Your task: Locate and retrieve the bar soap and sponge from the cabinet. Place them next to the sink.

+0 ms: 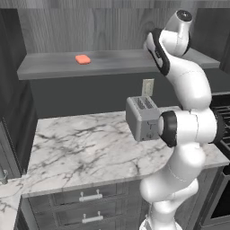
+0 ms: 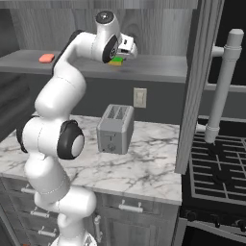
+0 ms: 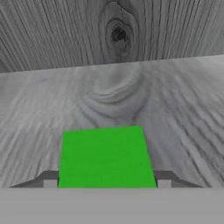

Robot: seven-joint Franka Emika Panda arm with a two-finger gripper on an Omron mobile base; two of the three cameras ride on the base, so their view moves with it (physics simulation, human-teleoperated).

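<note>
So the sponge is sitting flat on the cabinet shelf, right between my fingertips, with my gripper closed on either side of it. The bar soap lies on the same shelf, well apart from the sponge. No writing that I can read anywhere.

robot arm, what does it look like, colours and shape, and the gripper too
The arm is built of glossy white, rounded segments, with dark, nearly black bands and round caps at the joints. The gripper has a white body. In the hand view its two finger tips are small, dark grey and wedge-shaped.
</note>
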